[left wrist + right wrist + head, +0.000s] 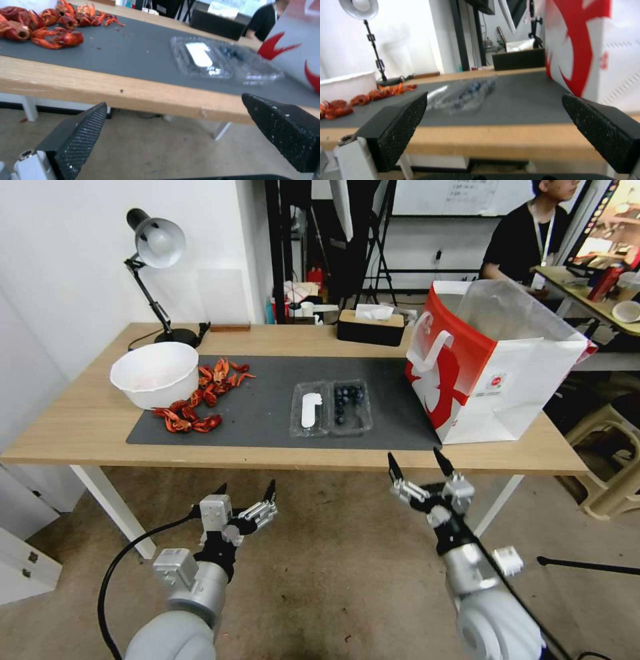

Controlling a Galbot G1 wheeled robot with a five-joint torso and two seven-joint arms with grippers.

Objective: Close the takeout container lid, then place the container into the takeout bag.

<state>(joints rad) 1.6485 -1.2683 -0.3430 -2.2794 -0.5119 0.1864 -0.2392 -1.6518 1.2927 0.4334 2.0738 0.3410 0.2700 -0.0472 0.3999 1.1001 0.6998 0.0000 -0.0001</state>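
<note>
The takeout container (331,409) is seen lying open and flat on the dark mat (267,407) near the middle of the tabletop (80,427), a little toward the front edge. Its lid (311,410), marked by an oblong white label, is spread out on the side facing the white bowl (156,373), while the half holding dark blueberries is turned toward the takeout bag (497,363). The bag is stood upright at the right end of the tabletop, partly on the mat's right edge, its mouth open and a clear liner rising from it; it is set apart from the container. Red crayfish (197,403) are scattered on the mat just beside the bowl, toward the left end. A black tissue box (371,327) and a desk lamp (157,273) are placed along the back edge.

Both arms are held below and in front of the front edge, clear of the tabletop. The left end effector (245,492) is shown with its fingers spread wide and nothing between them, roughly opposite the mat's left half. The right end effector (421,463) is likewise spread wide and empty, just under the front edge, between the container and the bag.
</note>
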